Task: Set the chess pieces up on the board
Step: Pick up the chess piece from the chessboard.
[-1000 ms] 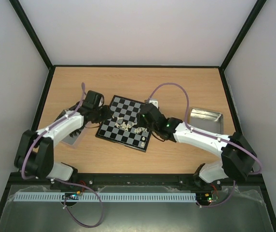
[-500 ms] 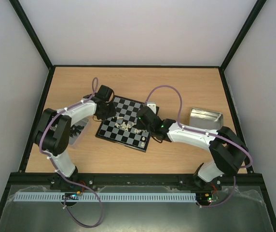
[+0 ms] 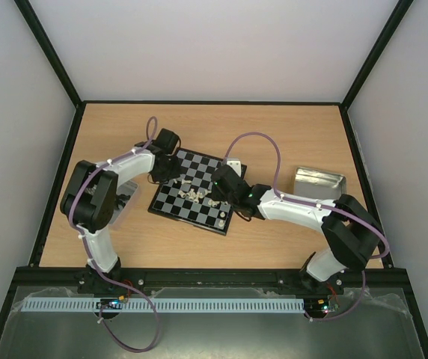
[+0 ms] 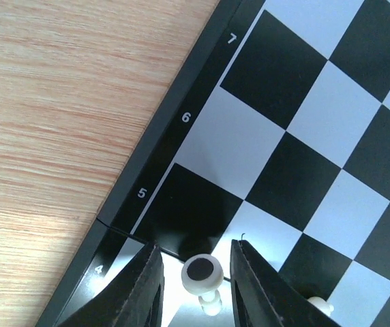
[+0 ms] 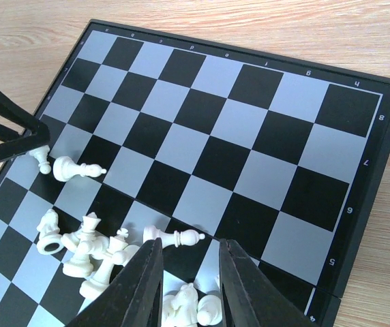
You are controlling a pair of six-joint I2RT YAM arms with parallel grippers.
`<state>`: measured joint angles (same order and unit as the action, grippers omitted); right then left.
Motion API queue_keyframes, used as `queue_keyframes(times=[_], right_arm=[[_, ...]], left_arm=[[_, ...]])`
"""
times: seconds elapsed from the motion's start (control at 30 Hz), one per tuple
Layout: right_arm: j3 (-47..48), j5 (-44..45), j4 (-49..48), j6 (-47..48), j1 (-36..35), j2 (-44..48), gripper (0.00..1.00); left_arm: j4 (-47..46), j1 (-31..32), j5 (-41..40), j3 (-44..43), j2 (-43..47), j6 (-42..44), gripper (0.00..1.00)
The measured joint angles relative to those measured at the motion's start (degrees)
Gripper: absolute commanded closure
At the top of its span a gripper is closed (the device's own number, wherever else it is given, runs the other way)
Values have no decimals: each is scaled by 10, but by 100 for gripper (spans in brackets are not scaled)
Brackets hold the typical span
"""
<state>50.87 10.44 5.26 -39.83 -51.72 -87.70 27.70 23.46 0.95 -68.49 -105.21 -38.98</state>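
One cream-white chess piece (image 4: pixel 203 274) sits between the left gripper's (image 4: pixel 197 248) parted fingers. It is best to close squarely on its stem, then stand it upright on the black-and-grey chequered chessboard (image 4: pixel 297 136).

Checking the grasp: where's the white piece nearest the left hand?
Left wrist view: the white piece sits between the left hand's fingers, at the board's edge beside rim numbers 4 and 5.

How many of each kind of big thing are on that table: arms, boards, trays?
White robot arms with black joints: 2
Black-and-grey chequered chessboard: 1
Trays: 2, one partly hidden by an arm
Total: 5
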Motion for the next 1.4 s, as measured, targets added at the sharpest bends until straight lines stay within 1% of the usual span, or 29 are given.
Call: queue_keyframes(times=[0.1, 0.23, 0.33, 0.47, 0.57, 0.97, 1.2, 1.4], right_arm=[[0, 0, 0, 1, 0, 0, 78], [0, 0, 0, 2, 0, 0, 78], [0, 0, 0, 2, 0, 0, 78], [0, 0, 0, 2, 0, 0, 78], [0, 0, 0, 2, 0, 0, 78], [0, -4, 0, 2, 0, -1, 78], [0, -37, -16, 0, 0, -1, 78], [0, -89, -47, -5, 0, -1, 78]], left_arm=[[4, 0, -4, -3, -7, 0, 74], [10, 3, -8, -6, -11, 0, 72], [10, 7, -8, -6, -13, 0, 75], [10, 9, -8, -7, -14, 0, 76], [10, 9, -8, -7, -14, 0, 79], [4, 10, 0, -3, -13, -1, 81], [-16, 10, 7, 35, 17, -13, 81], [-33, 10, 18, 76, 75, -33, 82]])
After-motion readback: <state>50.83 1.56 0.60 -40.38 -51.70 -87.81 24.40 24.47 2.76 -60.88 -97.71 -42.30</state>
